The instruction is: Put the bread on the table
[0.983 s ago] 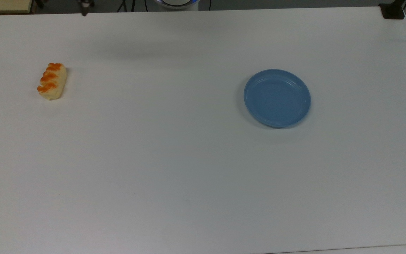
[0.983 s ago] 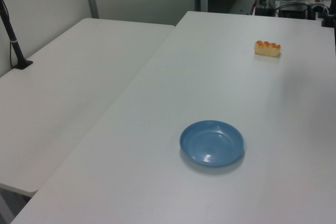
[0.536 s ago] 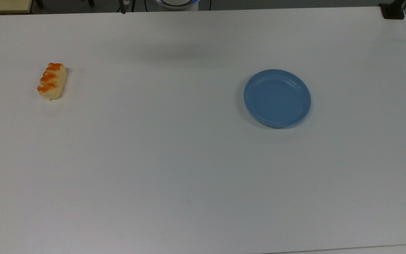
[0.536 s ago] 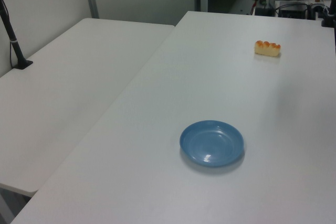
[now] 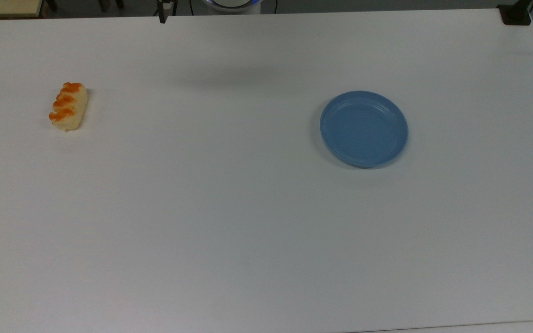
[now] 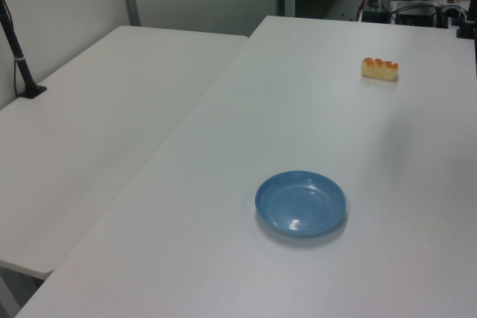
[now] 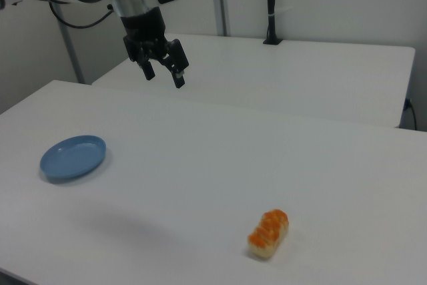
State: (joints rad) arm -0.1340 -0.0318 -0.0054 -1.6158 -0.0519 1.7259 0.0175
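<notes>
While the bread point(image 7: 268, 234) already lies on the white surface point(image 7: 200, 165), the gripper point(image 7: 163, 75) hangs high above with its fingers apart, holding nothing. In the right view the roll sits well down and right of the gripper, far from the smooth round blue plate point(image 7: 73, 157). Its long axis runs toward the camera, four glazed orange bumps uppermost

Bread point(image 5: 68, 107): pale-yellow oblong roll, four orange-brown glazed bumps uppermost. It lies flat on the white desk point(image 5: 229, 208), near the top view's left edge.
</notes>
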